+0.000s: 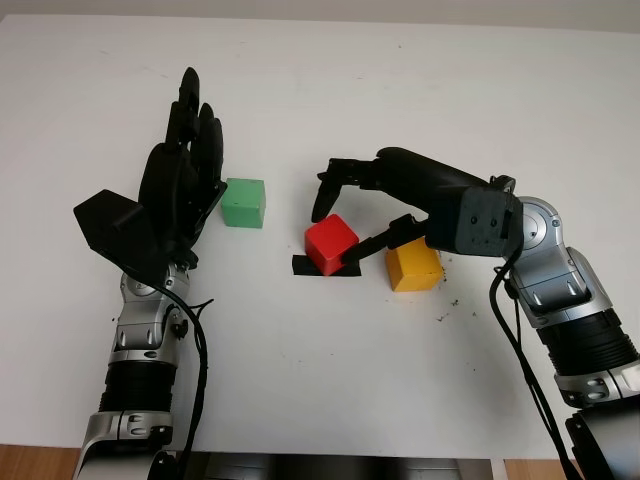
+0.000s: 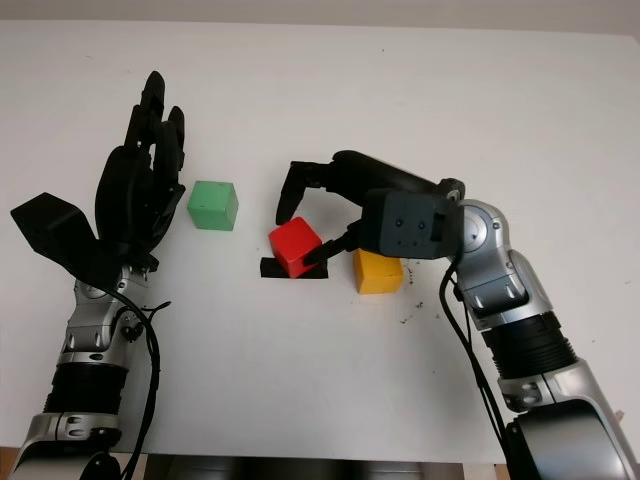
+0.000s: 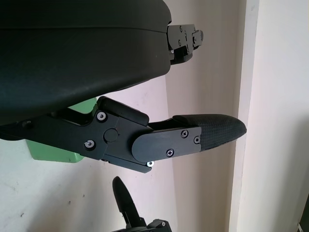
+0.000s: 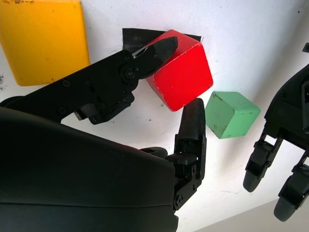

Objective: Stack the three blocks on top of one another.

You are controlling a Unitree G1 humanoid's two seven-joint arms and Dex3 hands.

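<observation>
Big white table [image 1: 330, 380], with lots of bare room at 12 o'clock and at 6 o'clock, and a wood strip along the near edge. Two black hands. Left hand [image 1: 180, 185] up at 9 o'clock, released, holding nothing, just beside the green block [image 1: 244, 202]. Right hand [image 1: 352, 212] in from 3 o'clock, fingers closing around the red block [image 1: 331, 242] from both sides, one tip at its top, one at its side; firm grasp or not, cannot tell. Three blocks, none stacked: green at 10 o'clock from the red, yellow block [image 1: 412, 267] at 3 o'clock from the red, partly under the right wrist. Red block tilted, sitting on one small black patch [image 1: 302, 267] near the middle of the table. Small gap between red and yellow. A few dark specks [image 1: 447, 306] near the yellow block.
</observation>
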